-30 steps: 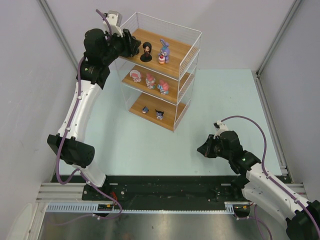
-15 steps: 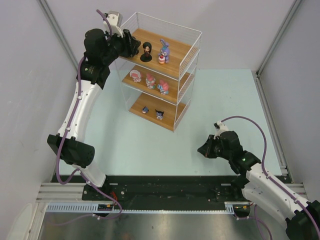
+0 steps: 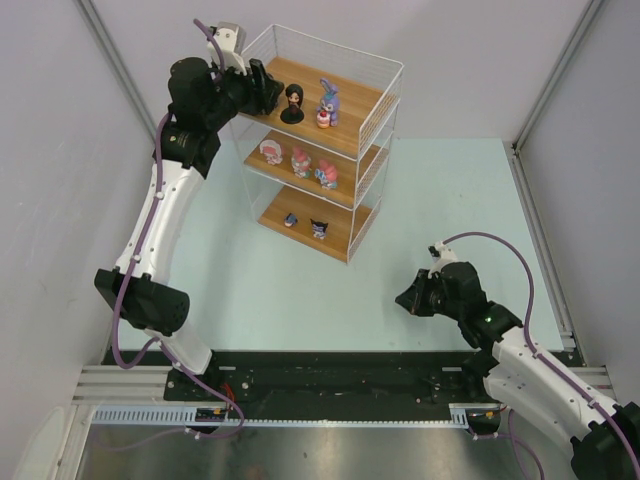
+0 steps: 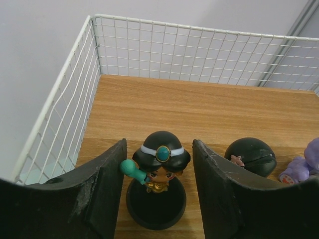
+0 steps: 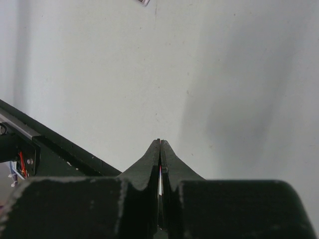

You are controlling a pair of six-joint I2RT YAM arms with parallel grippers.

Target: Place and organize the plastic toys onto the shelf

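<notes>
The left hand (image 3: 266, 93) reached into the left end of the top board of the shelf (image 3: 372, 98), which stood on the far part of the desk (image 3: 450, 200). In the left wrist view its two black fingers (image 4: 107, 184) stood apart, released, on either side of a dark-haired figurine (image 4: 159, 162) with a teal headband. The figurine stood upright on its round black base (image 4: 155, 203) on the wood. A narrow gap showed between its head and each finger. Its teal ponytail lay right against the left finger; I cannot tell whether it touched.

Just to the right of it on the same board stood a second dark-haired figurine (image 3: 293, 103), and beside that the purple-blue bunny (image 3: 328, 98) with a small pink-and-white piece (image 3: 323, 120) at its feet.

On the middle board three pink-and-white toys (image 3: 300, 160) stood in a row. On the bottom board lay two smaller toys (image 3: 305, 224), too small to make out.

The right hand (image 3: 406, 298) hung low over the near right part of the desk, well apart from the shelf. Its fingers (image 5: 149, 162) were clenched tip to tip with nothing between them.
</notes>
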